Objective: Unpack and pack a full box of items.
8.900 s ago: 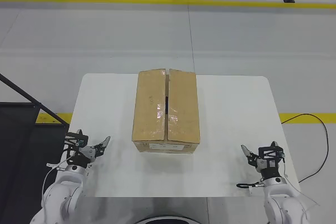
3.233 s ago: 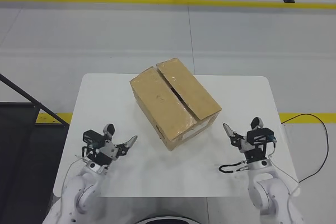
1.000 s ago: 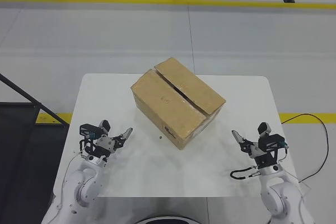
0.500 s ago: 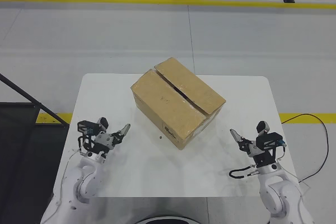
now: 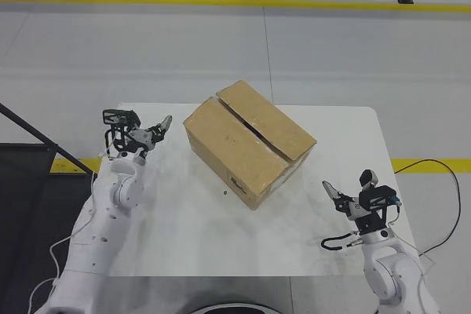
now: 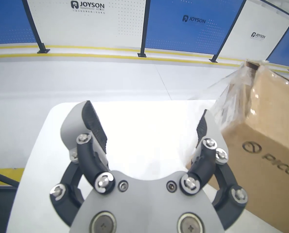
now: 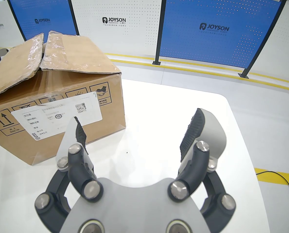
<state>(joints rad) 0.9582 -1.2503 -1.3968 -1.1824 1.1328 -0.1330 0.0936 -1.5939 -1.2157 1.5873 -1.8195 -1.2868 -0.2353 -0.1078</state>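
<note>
Fingers (image 6: 93, 124) of our left gripper (image 6: 146, 112) are spread wide w/ nothing btwn them. Our right gripper (image 7: 135, 116) is the same: wide & empty.

The big brown cardboard box w/ clear tape across its 2 top flaps (image 5: 247, 141) sits mid-table on the white rectangular table w/ rounded corners (image 5: 337, 133). It's skewed, so 1 corner points toward us. Both flaps are down. The seam btwn them gapes a little, and 1 flap edge is lifted, per the right wrist view. A white paper shipping label (image 7: 61, 115) is on the side facing our right arm.

We hold the left gripper up by the box's taped end on our left side, just beside it, not touching. We reckon the wide spread is there to straddle a flap edge or the box wall, & the skew brings that end w/in reach of this arm.

We keep the right gripper low near the table's near right corner, well apart from the box. It faces the label side, prob. ready to brace the box if the left one pulls.

Nothing is unpacked yet, so we judge the task is at its start. Risk: the tape is slick & the box may slide or turn rather than open.
</note>
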